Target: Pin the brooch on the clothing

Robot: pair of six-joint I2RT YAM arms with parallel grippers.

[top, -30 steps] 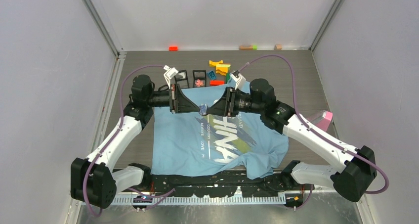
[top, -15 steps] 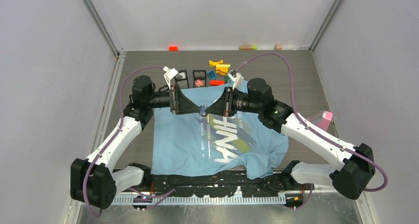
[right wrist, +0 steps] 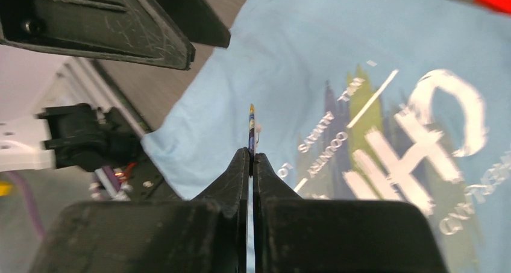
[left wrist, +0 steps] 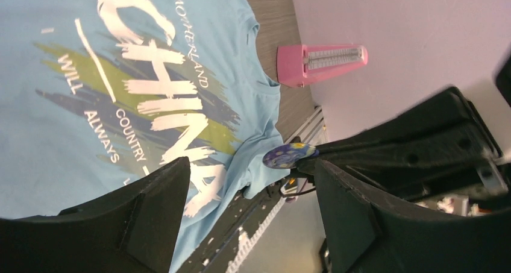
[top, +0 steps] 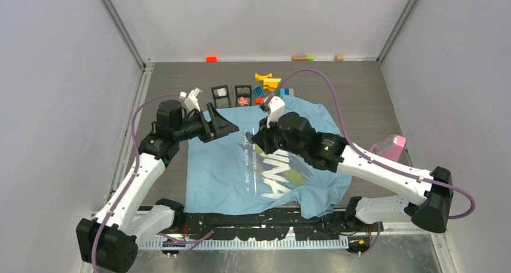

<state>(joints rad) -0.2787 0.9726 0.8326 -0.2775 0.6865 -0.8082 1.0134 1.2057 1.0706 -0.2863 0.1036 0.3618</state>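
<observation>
Item: small round brooch (left wrist: 290,155) with a bluish speckled face, edge-on in the right wrist view. It is nipped by its rim at the very tips of the right gripper (right wrist: 250,158), whose fingers are closed tight on it. This likely leaves the pin side free.

Below that gripper: light blue cotton T-shirt (top: 223,170) with white "CHINA" lettering, spread flat, not touched by the brooch.

Opposite: left gripper (left wrist: 250,170), fingers spread wide and empty, apart from the brooch, probably free to steady the fabric.

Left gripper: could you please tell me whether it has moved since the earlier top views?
Yes. The left gripper has opened and turned, but its tips, earlier straight below the black flower stand in the top view, still lie roughly below it.
</observation>
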